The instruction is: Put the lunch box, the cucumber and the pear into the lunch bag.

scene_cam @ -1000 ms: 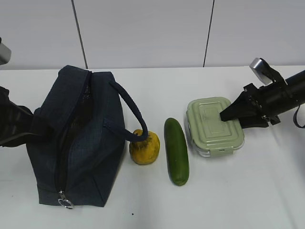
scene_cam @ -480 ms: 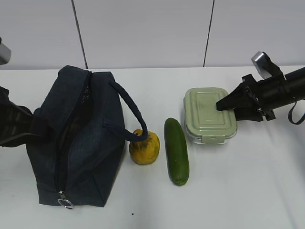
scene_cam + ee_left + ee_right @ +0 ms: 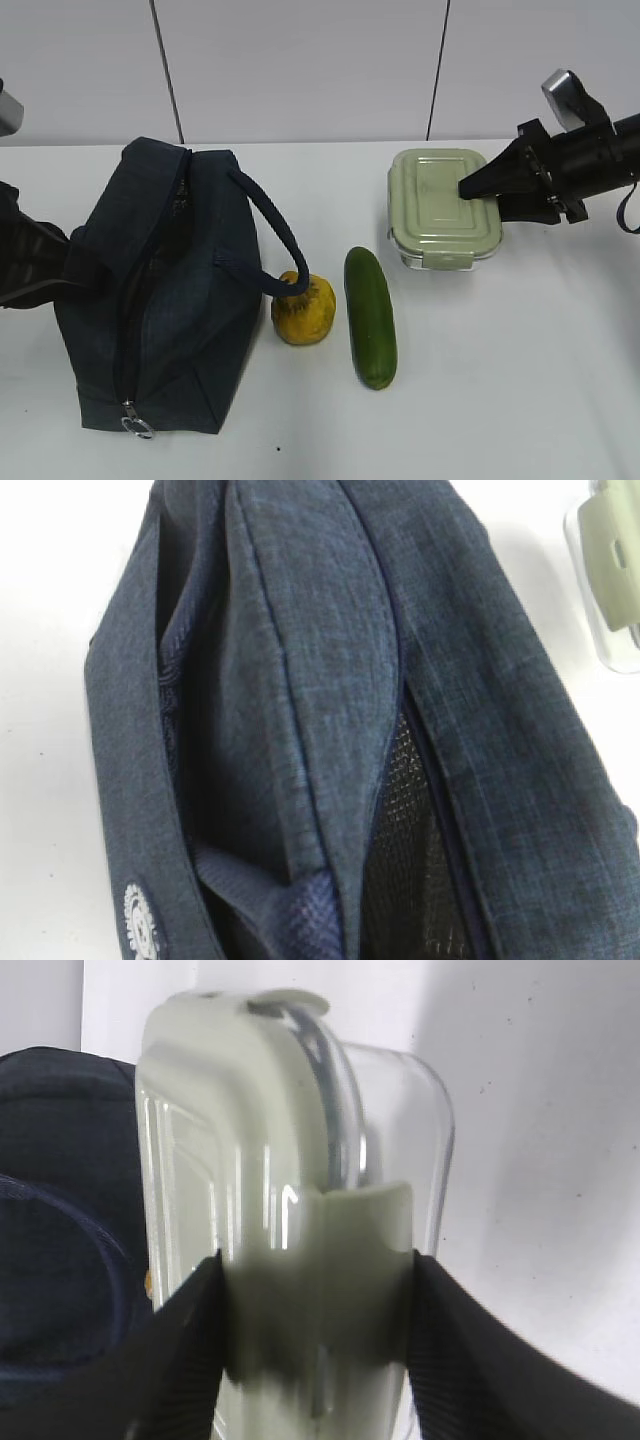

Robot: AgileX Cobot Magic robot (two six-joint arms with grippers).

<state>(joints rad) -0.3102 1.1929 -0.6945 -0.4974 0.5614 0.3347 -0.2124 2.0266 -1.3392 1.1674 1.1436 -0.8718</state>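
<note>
The lunch box (image 3: 444, 206) sits clamped at its right end in the right claw (image 3: 478, 188), seemingly lifted off the surface (image 3: 500, 400). The lunch bag (image 3: 155, 290), mouth open, lies well to the left beyond the cucumber (image 3: 370, 316) and pear (image 3: 303, 310). The left claw is at the bag, shut.

We count one lunch bag (image 3: 155, 300), dark navy, with one looped strap handle (image 3: 270, 240) showing on its right side and one metal ring pull (image 3: 137, 427) at the zipper's end. We count one pear (image 3: 303, 310), yellow-orange with brown blotches. We count one cucumber (image 3: 371, 316), dark green. We count one lunch box (image 3: 443, 208), clear with a sage-green lid, clamped between the fingers of the right gripper (image 3: 472, 187). We count one white table (image 3: 520, 380) beneath them all. We count two grippers' arms, one at either edge.
</note>
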